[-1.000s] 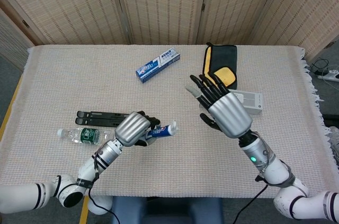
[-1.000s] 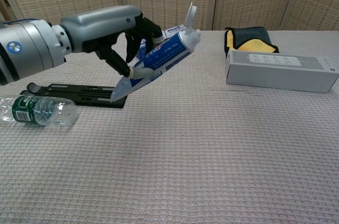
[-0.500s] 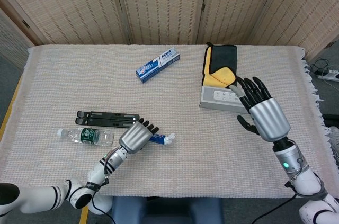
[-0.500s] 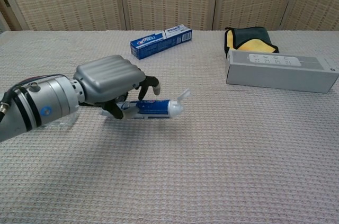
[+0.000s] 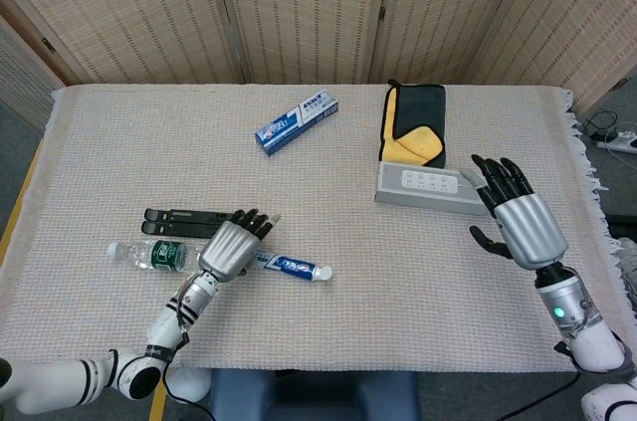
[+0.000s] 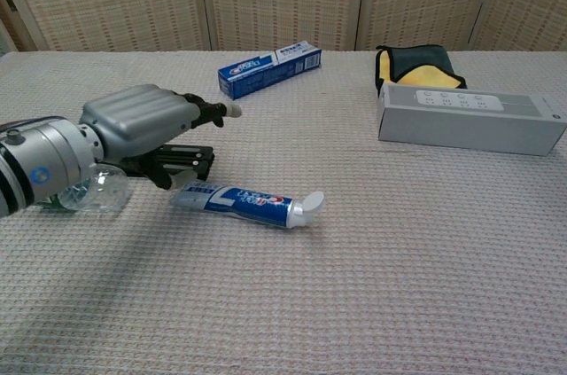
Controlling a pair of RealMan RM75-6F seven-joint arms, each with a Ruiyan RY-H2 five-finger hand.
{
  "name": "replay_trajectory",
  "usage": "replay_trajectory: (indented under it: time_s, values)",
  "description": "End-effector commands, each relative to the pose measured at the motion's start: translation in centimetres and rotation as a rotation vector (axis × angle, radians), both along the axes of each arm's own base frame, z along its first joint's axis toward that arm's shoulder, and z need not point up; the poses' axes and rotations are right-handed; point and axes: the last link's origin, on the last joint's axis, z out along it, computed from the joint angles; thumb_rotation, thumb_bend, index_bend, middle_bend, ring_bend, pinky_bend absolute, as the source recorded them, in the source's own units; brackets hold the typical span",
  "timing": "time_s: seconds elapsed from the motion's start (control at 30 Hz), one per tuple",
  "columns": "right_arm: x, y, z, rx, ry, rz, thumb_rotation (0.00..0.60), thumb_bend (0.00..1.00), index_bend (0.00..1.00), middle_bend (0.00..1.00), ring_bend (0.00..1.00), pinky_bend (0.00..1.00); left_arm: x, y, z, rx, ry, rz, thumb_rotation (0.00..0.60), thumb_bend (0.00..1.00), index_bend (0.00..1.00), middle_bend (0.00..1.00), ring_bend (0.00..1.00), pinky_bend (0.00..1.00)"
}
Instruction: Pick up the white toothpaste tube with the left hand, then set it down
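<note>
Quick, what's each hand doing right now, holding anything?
Left hand: open, fingers spread above the toothpaste tube, which lies on the table.
Right hand: open, holding nothing.

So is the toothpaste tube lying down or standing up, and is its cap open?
Lying flat on the table: the toothpaste tube rests lengthwise, free of the left hand. Its flip cap stands open.
</note>
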Motion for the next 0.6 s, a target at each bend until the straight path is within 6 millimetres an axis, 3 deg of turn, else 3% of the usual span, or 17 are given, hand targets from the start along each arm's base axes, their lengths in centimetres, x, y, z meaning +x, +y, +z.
replay_trajectory:
  time_s: [0.03,0.2,0.3,0.6]
  values:
    - [-3.2,1.4,1.6,-0.006,0.004,-0.099,0.6,0.37,0.0,0.0,0.04,0.03,-3.7,-0.1,7.3,0.104,-0.104,0.197,0.6,0.43,0.06,0.2,0.15,0.21]
    - [-5.6,2.9,2.8,-0.037,0.0,-0.163,0.6,0.37,0.0,0.01,0.05,0.03,-7.4,-1.9,12.6,0.179,-0.144,0.329,0.6,0.43,0.07,0.2,0.16,0.2]
    - [-6.6,3.9,3.1,-0.054,-0.005,-0.192,0.6,0.37,0.0,0.01,0.05,0.03,-9.4,-3.7,14.5,0.213,-0.176,0.387,0.6,0.43,0.08,0.2,0.16,0.2]
    - [-8.8,6.1,3.0,-0.07,-0.071,-0.272,0.6,0.37,0.0,0.01,0.05,0.03,-13.6,-9.3,17.4,0.337,-0.257,0.465,0.6,0.43,0.11,0.21,0.17,0.19]
